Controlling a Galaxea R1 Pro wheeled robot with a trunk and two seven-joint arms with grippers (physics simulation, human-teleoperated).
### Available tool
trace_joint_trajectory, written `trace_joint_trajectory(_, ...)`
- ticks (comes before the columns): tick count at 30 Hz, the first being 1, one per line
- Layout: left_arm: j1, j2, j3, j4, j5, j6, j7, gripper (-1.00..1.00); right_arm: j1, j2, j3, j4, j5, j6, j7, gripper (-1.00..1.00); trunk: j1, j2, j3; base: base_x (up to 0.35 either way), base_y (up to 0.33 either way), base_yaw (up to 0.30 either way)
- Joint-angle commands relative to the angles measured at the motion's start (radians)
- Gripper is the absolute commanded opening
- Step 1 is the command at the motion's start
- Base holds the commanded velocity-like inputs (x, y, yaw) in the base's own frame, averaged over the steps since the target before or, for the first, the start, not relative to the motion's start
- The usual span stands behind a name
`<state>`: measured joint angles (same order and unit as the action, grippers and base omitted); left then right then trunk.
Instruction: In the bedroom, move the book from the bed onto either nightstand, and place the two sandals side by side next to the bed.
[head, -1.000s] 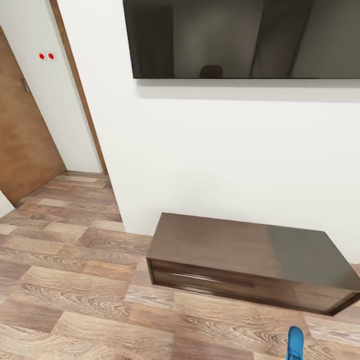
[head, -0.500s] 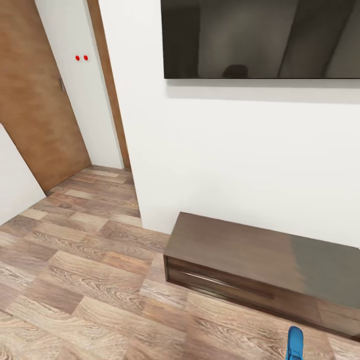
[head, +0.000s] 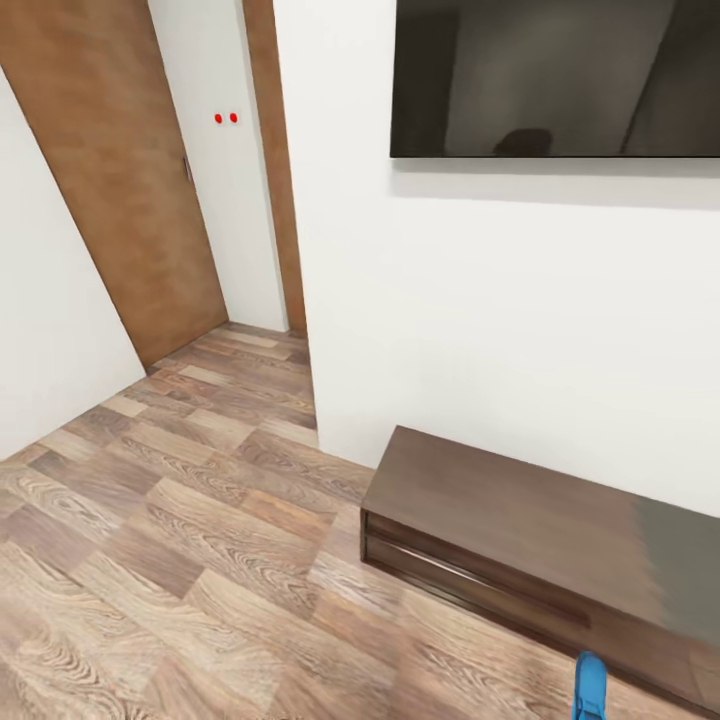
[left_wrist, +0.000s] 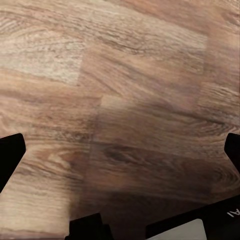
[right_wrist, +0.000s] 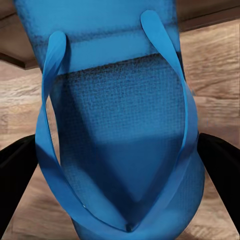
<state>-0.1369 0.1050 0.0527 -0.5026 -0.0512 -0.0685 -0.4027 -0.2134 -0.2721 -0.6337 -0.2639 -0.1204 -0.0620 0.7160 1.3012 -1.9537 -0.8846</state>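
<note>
One bright blue sandal with thin blue toe straps lies between the dark fingers of my right gripper, which is shut on it. The tip of that sandal pokes up at the bottom edge of the head view, in front of the long cabinet. My left gripper hangs open over bare wood-plank floor, its fingertips wide apart with nothing between them. The bed, the book, the nightstand and the other sandal are out of view.
A long low dark TV cabinet stands against the white wall under a black wall-mounted screen. A brown door stands at the left beside a wall corner. Wood-plank floor spreads across the left and front.
The camera has swung left: cabinet, screen and door have slid right in the picture. The blue sandal keeps its place at the bottom edge, carried along with me.
</note>
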Motion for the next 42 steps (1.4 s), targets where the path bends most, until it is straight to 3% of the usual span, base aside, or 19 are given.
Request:
trace_joint_trajectory(1, -0.001, -0.001, 0.006, 0.001, -0.006, -0.004, -0.006, 1.00, 0.000, 0.000, 0.000, 0.002, -0.007, -0.001, 0.005, -1.00, 0.000, 0.000, -0.001, 0.000, 0.000, 0.271)
trace_joint_trajectory(42, -0.001, -0.002, 0.005, 0.001, -0.006, -0.004, -0.005, 1.00, 0.000, -0.001, -0.001, 0.000, -0.007, -0.001, 0.007, -1.00, 0.000, 0.000, -0.001, 0.000, 0.000, 0.271)
